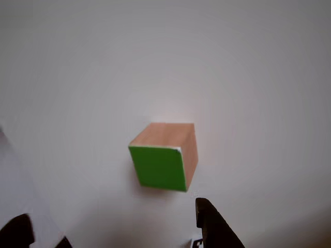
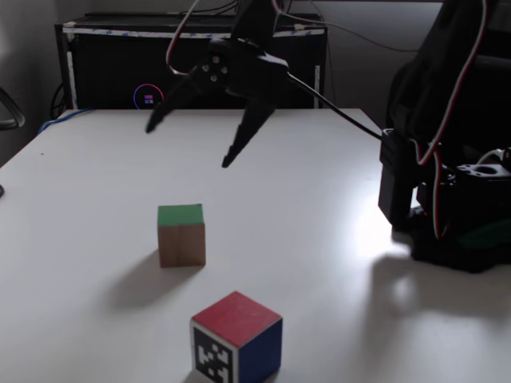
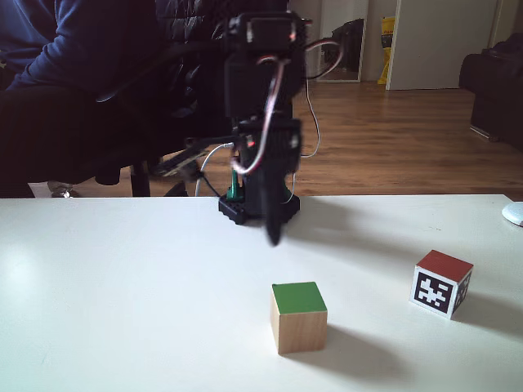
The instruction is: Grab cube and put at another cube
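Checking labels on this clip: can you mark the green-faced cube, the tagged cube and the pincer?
green-faced wooden cube [image 2: 181,235]: a fixed view, on its wood-grain front face.
tagged cube [image 2: 214,357]: a fixed view, on the black-and-white tag.
pincer [image 2: 190,146]: a fixed view, midway between the two spread fingertips, above the table.

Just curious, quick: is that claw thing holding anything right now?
Gripper: open, holding nothing, hanging in the air above the green-faced cube.
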Motion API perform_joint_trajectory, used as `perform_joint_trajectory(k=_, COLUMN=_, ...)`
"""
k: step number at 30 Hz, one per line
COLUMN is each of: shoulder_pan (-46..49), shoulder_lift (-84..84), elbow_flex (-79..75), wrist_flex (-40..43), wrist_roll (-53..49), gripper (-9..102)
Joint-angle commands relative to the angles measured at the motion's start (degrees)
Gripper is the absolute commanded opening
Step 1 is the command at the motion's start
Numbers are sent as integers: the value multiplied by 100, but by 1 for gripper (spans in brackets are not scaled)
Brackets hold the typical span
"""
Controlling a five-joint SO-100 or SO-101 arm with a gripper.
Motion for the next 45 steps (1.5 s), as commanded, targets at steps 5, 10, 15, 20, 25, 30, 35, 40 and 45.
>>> perform_joint_trajectory(k=5, shoulder_pan=-396, shoulder_lift=-272, elbow_flex=-114, wrist_flex=-18, wrist_roll=-62, gripper=47)
perform_joint_trajectory(k=10, shoulder_pan=-501, shoulder_lift=-1187, elbow_flex=-703, wrist_flex=272, wrist_roll=-123, gripper=45)
perform_joint_trajectory(k=15, shoulder_pan=-475, shoulder_lift=-1723, elbow_flex=-976, wrist_flex=229, wrist_roll=-387, gripper=44)
perform_joint_trajectory(k=20, shoulder_pan=-431, shoulder_lift=-2083, elbow_flex=-1125, wrist_flex=158, wrist_roll=-554, gripper=44)
perform_joint_trajectory(k=25, shoulder_pan=-343, shoulder_lift=-2610, elbow_flex=-1389, wrist_flex=35, wrist_roll=-615, gripper=44)
perform_joint_trajectory(k=30, shoulder_pan=-264, shoulder_lift=-3050, elbow_flex=-1564, wrist_flex=-185, wrist_roll=-650, gripper=43)
perform_joint_trajectory(k=35, shoulder_pan=-211, shoulder_lift=-3472, elbow_flex=-1802, wrist_flex=-229, wrist_roll=-633, gripper=43)
perform_joint_trajectory(k=40, shoulder_pan=-202, shoulder_lift=-3586, elbow_flex=-1837, wrist_flex=-325, wrist_roll=-650, gripper=41)
perform_joint_trajectory(k=45, shoulder_pan=-220, shoulder_lift=-3568, elbow_flex=-1916, wrist_flex=-343, wrist_roll=-606, gripper=34)
